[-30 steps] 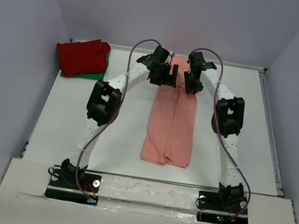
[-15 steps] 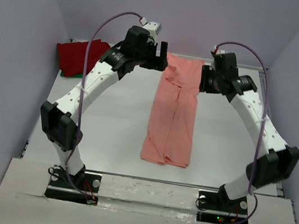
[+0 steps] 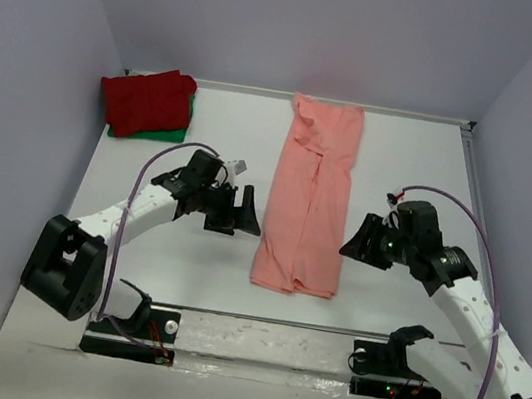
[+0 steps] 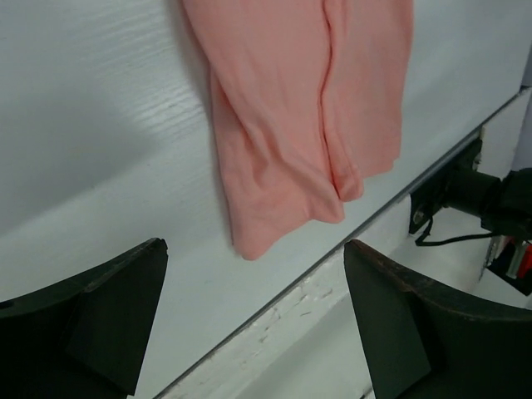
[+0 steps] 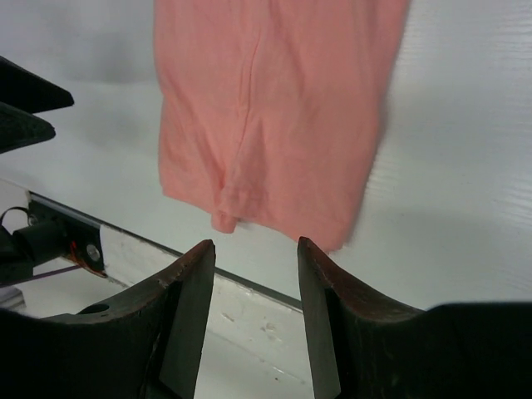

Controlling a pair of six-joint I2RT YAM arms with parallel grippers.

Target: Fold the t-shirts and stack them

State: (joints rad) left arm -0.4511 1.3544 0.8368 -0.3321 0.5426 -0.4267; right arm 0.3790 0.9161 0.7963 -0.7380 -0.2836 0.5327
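Salmon-pink shirt [image 3: 308,201] lies flat down the middle of the table [image 3: 237,148] as one long narrow strip. Its far end is at the back edge and its hem is close to the near edge. Both sides are turned in to a seam-like line along the centre, so the lengthwise fold looks done and the crosswise folds are not yet made. Left gripper [image 3: 233,217] sits low just left of the strip's near half, spread wide and holding nothing; its wrist view looks straight at the near left corner of the hem. Right gripper [image 3: 355,246] mirrors it on the other side, with fingers parted only a little and nothing between them, facing the near right corner. My guess is that this placement, one on each side of the hem, is meant to take both corners together and carry the hem toward the collar end, keeping the fold square. The cloth is limp and lightly rumpled at the hem, so an uneven pinch could skew it. In the far left corner the dark red shirt [image 3: 148,100] rests folded on the green shirt [image 3: 178,131], well away from the arms. That is presumably where the pink one will go.
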